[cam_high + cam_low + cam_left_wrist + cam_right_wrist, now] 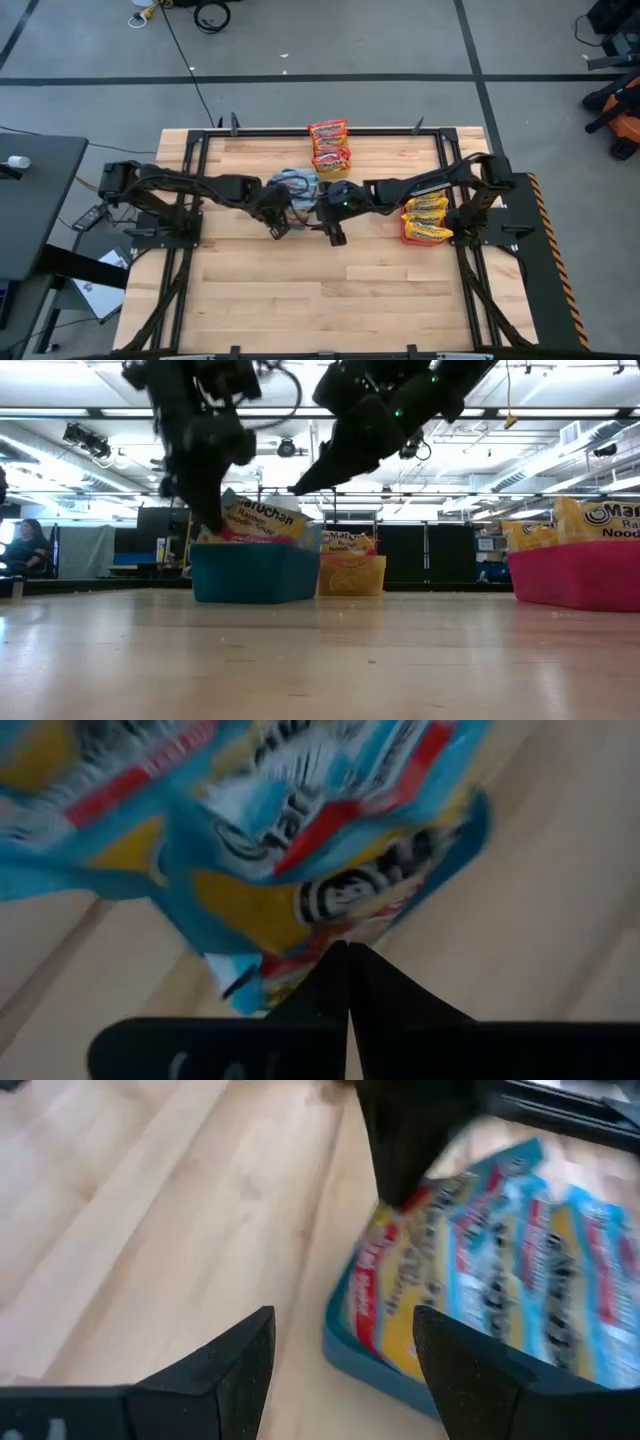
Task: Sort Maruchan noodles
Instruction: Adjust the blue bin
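A: Left gripper [348,982] first: we see its fingers pinched tight on the corner of a blue packet [300,840], which rests at the blue bin [254,573] at table centre.

B: Right gripper [340,1355]?

A: Fingers spread wide, nothing between them. It hangs just beside the blue bin, at its 3 o'clock in the high view, near the left one.

B: Anything around them?

A: Yellow bin [330,147] at 12 o'clock, holding red-and-white packets [328,131]. Red bin [575,574] at 3 o'clock with yellow packets [426,215].

B: Readable labels?

A: We read "Maruchan Ramen Noodle Soup" on the held packet in the low view. The left wrist view is blurred but partly readable.
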Controlling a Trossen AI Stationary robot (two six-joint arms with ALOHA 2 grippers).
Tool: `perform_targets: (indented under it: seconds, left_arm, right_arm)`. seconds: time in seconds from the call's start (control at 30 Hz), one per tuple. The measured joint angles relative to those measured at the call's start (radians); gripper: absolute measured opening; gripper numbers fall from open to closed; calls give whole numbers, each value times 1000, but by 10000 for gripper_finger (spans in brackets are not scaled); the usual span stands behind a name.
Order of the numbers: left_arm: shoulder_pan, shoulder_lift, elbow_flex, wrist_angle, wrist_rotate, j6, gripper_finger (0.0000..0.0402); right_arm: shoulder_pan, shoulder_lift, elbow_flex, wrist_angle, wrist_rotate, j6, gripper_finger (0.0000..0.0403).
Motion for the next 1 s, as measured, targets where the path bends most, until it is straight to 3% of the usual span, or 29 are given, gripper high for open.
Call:
perform_targets:
  seconds: [0.13,0.27,0.43,0.7,0.87,1.0]
  left_arm:
    - [17,-23,59,-113,49,21,16]
    - [10,-48,117,-193,98,80,50]
    - [-17,-48,65,-278,-27,139,74]
    - [3,-43,-66,61,-106,148,24]
    - [10,-27,-133,133,-98,94,6]
    - [4,-42,-113,53,-18,45,21]
  right_arm:
    - [-2,-44,1,-73,69,0,242]
    - [-8,-93,1,-132,108,-5,242]
    - [-11,-128,1,-157,103,-8,242]
    - [-9,-129,0,-169,79,8,242]
    - [-9,-129,0,-176,79,18,242]
    - [-9,-152,-1,-214,109,18,242]
